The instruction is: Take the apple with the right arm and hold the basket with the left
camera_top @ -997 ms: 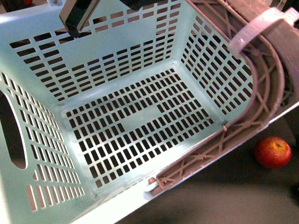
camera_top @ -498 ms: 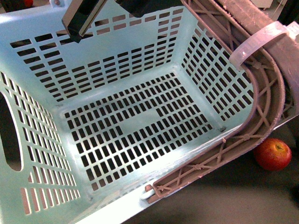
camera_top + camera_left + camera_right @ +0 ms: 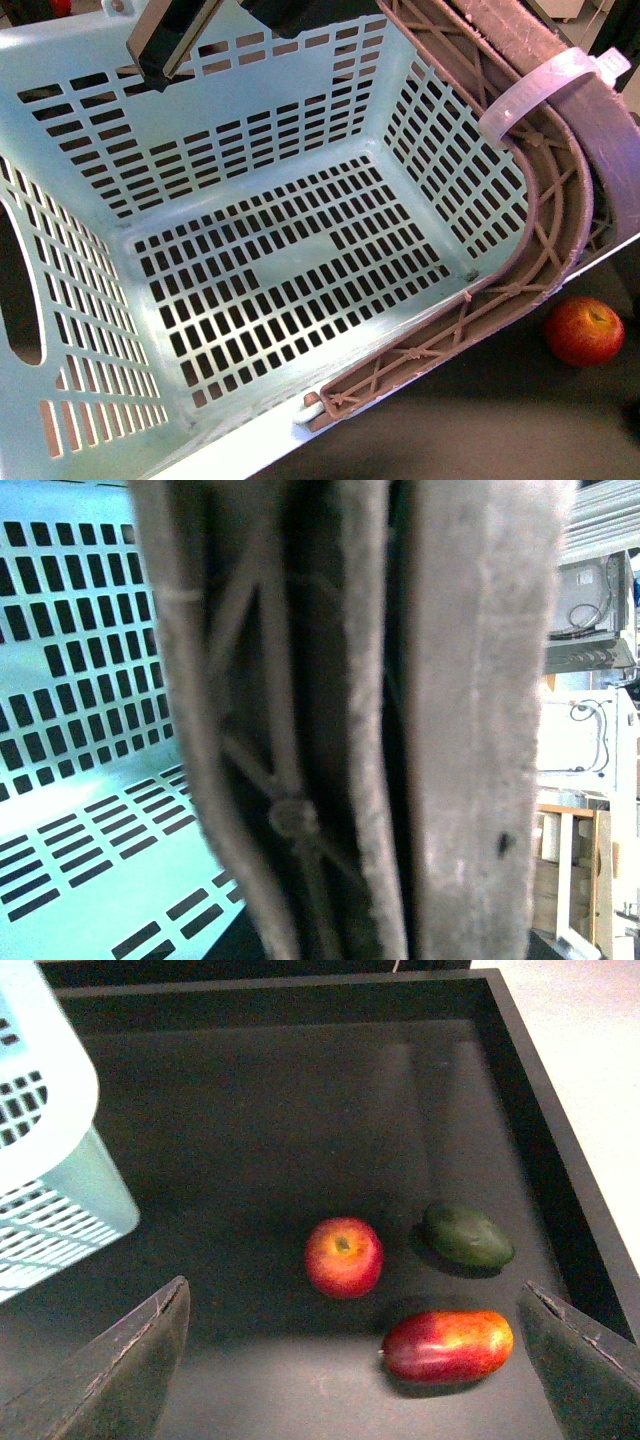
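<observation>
The pale mint basket (image 3: 270, 170) fills most of the front view, tilted, with its slotted floor empty. Its brown lattice handles (image 3: 545, 215) curve along the right side. My left gripper is shut on the basket; in the left wrist view the handle (image 3: 300, 730) blocks the lens, blurred, and the jaws are hidden. The red apple (image 3: 584, 331) lies on the dark surface just right of the basket. In the right wrist view the apple (image 3: 344, 1256) sits beyond my open right gripper (image 3: 360, 1370), whose fingers (image 3: 120, 1370) stand wide apart with nothing between them.
An elongated red-orange fruit (image 3: 448, 1345) lies between the apple and my right gripper, and a dark green fruit (image 3: 467, 1235) beside the apple. A black tray wall (image 3: 545, 1130) borders that side. The basket's corner (image 3: 50, 1150) overhangs the dark floor.
The basket has shifted and tilted slightly, its handle end moving left and down. The apple has stayed in place.
</observation>
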